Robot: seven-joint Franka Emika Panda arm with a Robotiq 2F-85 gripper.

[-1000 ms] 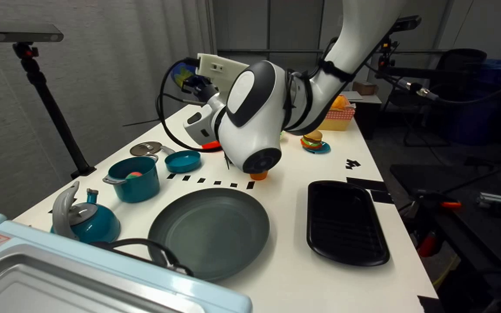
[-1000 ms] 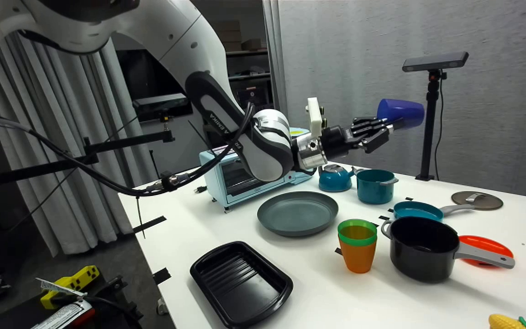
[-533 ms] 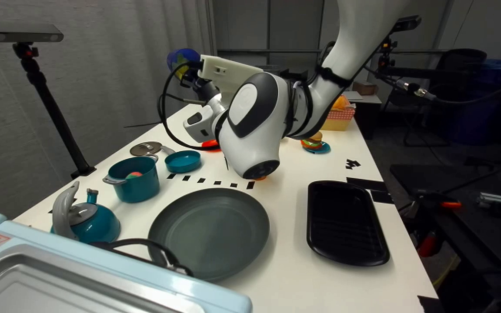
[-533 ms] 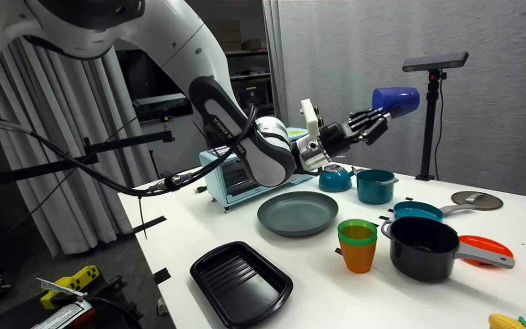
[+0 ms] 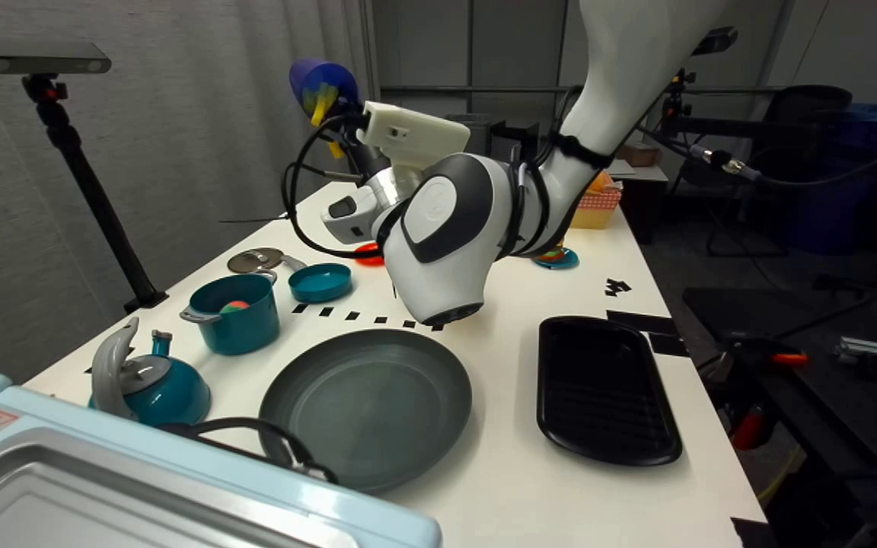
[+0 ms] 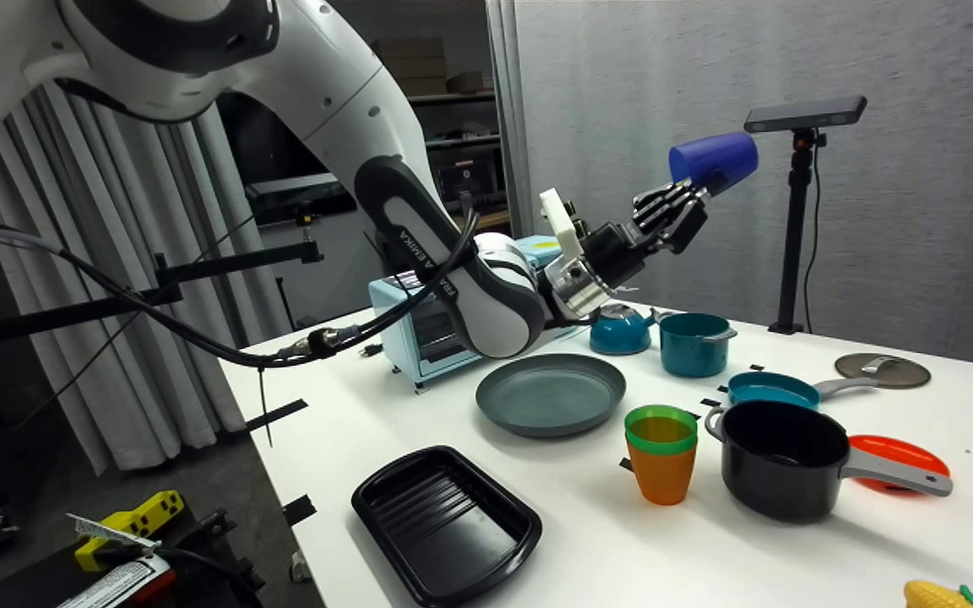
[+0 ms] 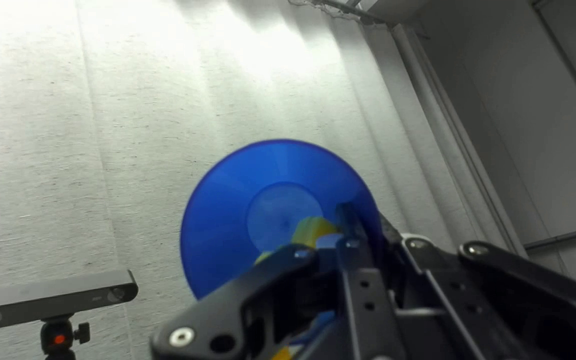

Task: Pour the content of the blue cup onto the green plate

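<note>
My gripper (image 6: 696, 196) is shut on the wall of the blue cup (image 6: 713, 159), high above the table. In the wrist view one finger of the gripper (image 7: 371, 222) is inside the cup (image 7: 233, 200) and one outside. The cup is tilted, its mouth facing down toward the gripper. Yellow pieces (image 7: 313, 230) show inside it. In an exterior view yellow pieces (image 5: 322, 104) hang at the mouth, with another bit of yellow just below, by the fingers. The green plate (image 5: 377, 411) lies bare on the table, also in an exterior view (image 6: 550, 393); the cup is off to its side.
A black tray (image 6: 446, 523), stacked green and orange cups (image 6: 662, 460), a black pot (image 6: 782, 464), a teal pot (image 6: 694, 346), a teal pan (image 6: 772, 390) and a kettle (image 5: 164, 388) stand around the plate. A light blue toaster oven (image 5: 180, 487) is beside it.
My gripper has risen and tilted back, carrying the blue cup up and toward the plate side. The cup's mouth has turned further downward. Yellow pieces have slid to its mouth.
</note>
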